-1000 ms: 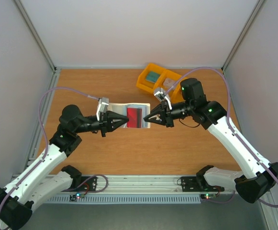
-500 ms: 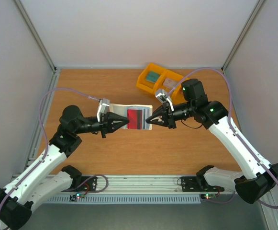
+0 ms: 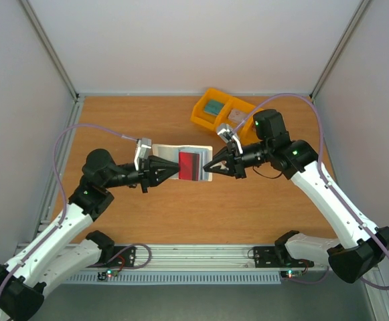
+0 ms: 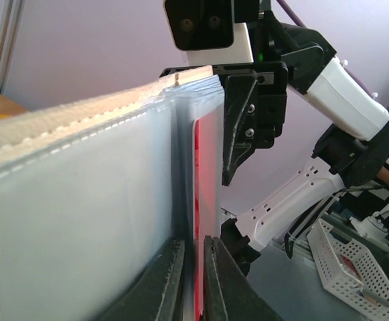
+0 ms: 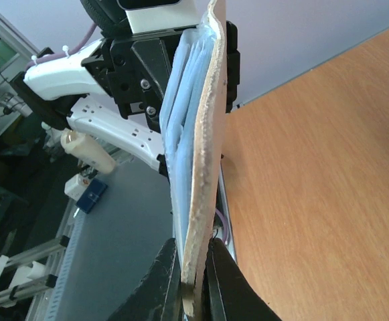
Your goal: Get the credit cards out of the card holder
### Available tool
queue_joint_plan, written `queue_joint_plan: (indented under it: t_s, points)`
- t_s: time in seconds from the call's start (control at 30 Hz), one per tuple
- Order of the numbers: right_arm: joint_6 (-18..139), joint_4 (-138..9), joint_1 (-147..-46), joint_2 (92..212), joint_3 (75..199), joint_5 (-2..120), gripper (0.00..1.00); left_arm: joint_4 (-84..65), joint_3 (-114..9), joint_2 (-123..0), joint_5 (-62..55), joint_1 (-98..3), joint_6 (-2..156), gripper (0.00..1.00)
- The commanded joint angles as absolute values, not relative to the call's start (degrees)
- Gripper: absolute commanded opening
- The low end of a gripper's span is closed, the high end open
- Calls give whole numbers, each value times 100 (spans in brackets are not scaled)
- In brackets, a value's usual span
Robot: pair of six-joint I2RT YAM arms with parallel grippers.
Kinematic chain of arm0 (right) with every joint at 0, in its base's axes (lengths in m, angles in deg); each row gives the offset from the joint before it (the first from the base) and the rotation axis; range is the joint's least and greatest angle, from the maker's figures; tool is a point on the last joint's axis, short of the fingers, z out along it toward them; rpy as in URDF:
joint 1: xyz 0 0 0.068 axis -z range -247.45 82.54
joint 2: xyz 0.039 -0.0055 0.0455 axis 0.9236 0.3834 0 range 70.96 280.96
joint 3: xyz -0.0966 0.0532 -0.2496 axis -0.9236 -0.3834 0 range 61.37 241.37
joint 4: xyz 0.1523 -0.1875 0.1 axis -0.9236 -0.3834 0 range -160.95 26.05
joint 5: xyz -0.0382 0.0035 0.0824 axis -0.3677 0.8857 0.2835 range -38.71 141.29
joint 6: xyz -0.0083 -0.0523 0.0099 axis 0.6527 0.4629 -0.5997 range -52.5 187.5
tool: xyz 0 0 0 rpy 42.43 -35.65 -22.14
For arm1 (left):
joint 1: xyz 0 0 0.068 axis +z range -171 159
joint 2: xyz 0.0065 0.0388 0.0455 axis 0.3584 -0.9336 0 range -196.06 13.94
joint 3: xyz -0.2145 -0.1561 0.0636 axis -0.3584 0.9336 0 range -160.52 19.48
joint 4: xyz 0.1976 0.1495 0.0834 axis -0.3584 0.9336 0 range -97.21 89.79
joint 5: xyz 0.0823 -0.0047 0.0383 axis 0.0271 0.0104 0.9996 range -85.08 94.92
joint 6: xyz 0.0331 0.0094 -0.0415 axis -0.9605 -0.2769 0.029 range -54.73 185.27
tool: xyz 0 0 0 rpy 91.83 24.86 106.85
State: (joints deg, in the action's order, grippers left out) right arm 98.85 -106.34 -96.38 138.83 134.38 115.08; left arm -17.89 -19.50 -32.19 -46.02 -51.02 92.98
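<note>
Pale walls close in the wooden table (image 3: 181,221), and your two arms meet above its middle. Between them the card holder (image 3: 169,150) hangs clear of the wood, spread open, its cream outside turned away from the overhead camera and its pale blue-grey pockets facing up.

Your right gripper (image 3: 207,167) is clenched on the right edge of the card holder. From its wrist camera you see the two fingers pressed onto the cream rim, with the blue inner layers fanning out just beside it.

Your left gripper (image 3: 175,170) comes in from the other side. Its wrist camera shows the fingers (image 4: 174,274) nearly together with the edge of the red card (image 3: 189,165) between them. The card sits upright in a pocket on the right half of the holder, only a narrow red strip showing past the blue pocket wall. From above, its red face lies between the two gripper tips, closer to your left one. You cannot tell whether other cards sit in the pockets.

At the back edge of the table stands a yellow bin (image 3: 199,119), well apart from the holder.
</note>
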Motion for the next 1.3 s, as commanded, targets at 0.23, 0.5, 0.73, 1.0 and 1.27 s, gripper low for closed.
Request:
queue_joint_plan:
  t_s: [0.23, 0.5, 0.73, 1.0, 1.27]
  points:
    - [9788, -10483, -9646, 13894, 13475, 11644, 1, -2147, -1885, -3193, -4736, -5141, 9190, 5]
    - [9737, -10457, -9703, 13855, 13493, 11617, 1, -2102, -1899, -3346, -4373, -5265, 9212, 16]
    - [9791, -10471, -9757, 13774, 13476, 11617, 1, -2163, -1929, -3394, -4420, -5405, 9192, 0]
    - [10071, -10682, -9698, 13680, 13408, 11468, 1, -1978, -1887, -3157, -4554, -5171, 9348, 0]
    - [10177, -10898, -9560, 13663, 13476, 11337, 1, -1817, -1871, -2980, -4498, -4975, 9251, 0]
